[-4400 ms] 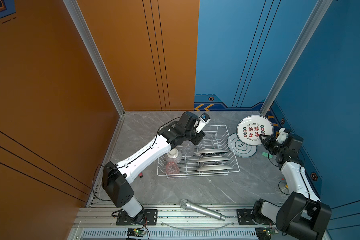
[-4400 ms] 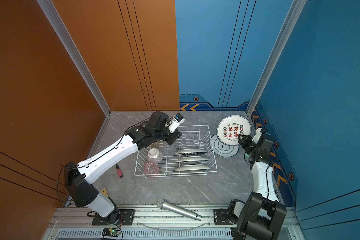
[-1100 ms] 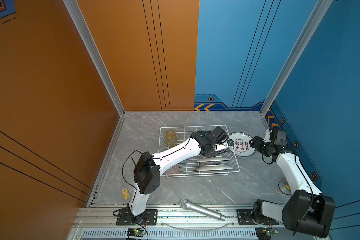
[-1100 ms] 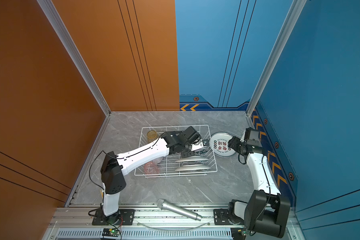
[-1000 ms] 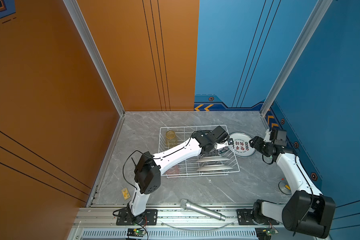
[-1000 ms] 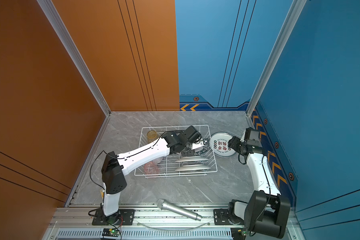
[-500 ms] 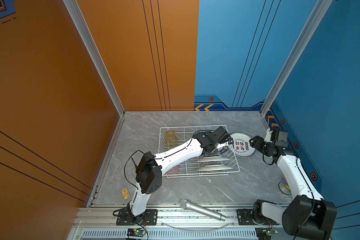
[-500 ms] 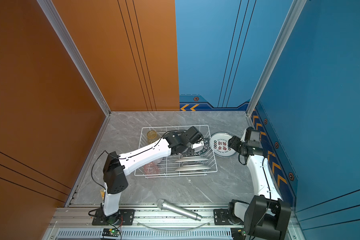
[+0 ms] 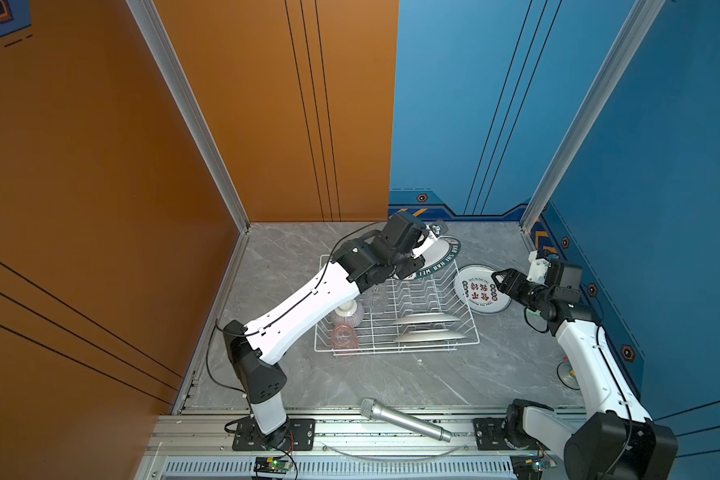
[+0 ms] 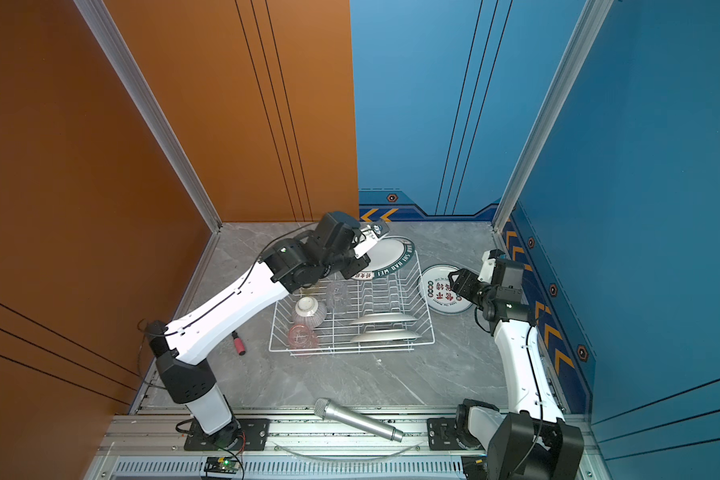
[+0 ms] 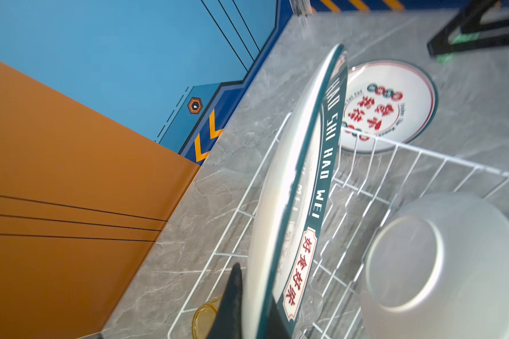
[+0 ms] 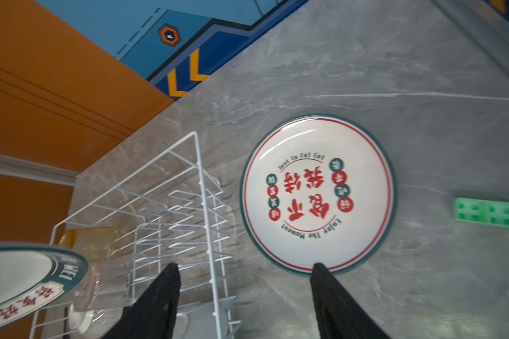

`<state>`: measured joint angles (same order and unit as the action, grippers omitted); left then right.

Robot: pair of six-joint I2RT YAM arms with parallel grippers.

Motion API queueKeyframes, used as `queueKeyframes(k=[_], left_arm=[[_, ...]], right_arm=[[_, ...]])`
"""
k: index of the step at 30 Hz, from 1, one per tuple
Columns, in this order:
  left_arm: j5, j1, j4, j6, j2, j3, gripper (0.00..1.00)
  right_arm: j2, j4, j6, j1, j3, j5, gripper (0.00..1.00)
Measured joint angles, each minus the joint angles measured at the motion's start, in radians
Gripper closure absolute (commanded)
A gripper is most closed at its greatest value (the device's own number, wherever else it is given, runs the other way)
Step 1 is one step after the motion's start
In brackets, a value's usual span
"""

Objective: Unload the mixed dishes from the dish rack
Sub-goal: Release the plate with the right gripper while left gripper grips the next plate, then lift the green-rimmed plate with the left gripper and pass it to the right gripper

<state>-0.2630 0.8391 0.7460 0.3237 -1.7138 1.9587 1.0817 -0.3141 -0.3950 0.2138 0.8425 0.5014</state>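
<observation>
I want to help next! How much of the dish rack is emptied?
Done: a red-lettered plate lies on the table beside the dish rack. In hand: the left gripper is shut on a green-rimmed plate over the rack. Left: two plates, the striped bowl, pink tumbler, clear tumbler and yellow tumbler sit inside.

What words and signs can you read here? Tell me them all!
"HAO SHI HAO WEI": green band of the tilted plate.
"Just To Eat Eat": the flat plate.
"Enjoy The Moment": same plate.
Red Chinese characters on both plates: I cannot read them.
Yellow chevrons: arrows, no words.
</observation>
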Motion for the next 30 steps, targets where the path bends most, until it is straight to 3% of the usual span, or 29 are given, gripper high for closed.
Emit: queueKeyframes(k=[8,13,18,20,23,27,28,30], left_arm=[[0.459,-0.250,-0.169,-0.314,0.081,-0.133,1.00],[0.669,-0.271,-0.264,-0.457,0.051,-0.196,1.00],[0.840,-0.269,-0.377,-0.570,-0.002,-0.223,1.00],[0.890,-0.269,-0.414,-0.605,-0.028,-0.224,1.00],[0.931,-0.269,-0.442,-0.635,-0.053,-0.224,1.00],[0.946,-0.267,-0.451,-0.656,-0.072,-0.225,1.00],[0.960,-0.269,-0.451,-0.669,-0.075,-0.225,0.99],[0.949,-0.269,-0.450,-0.673,-0.076,-0.225,0.84]], right_arm=[[-0.038,0.316,-0.132,-0.040,-0.076,0.367,0.31],[-0.032,0.470,-0.211,-0.110,-0.090,0.456,0.30],[-0.003,0.586,-0.270,-0.150,-0.090,0.472,0.33],[0.014,0.630,-0.298,-0.150,-0.095,0.472,0.45],[0.039,0.691,-0.344,-0.150,-0.111,0.471,0.74],[0.055,0.726,-0.376,-0.153,-0.121,0.469,1.00],[0.055,0.731,-0.368,-0.154,-0.122,0.462,1.00],[0.058,0.737,-0.365,-0.154,-0.126,0.462,1.00]])
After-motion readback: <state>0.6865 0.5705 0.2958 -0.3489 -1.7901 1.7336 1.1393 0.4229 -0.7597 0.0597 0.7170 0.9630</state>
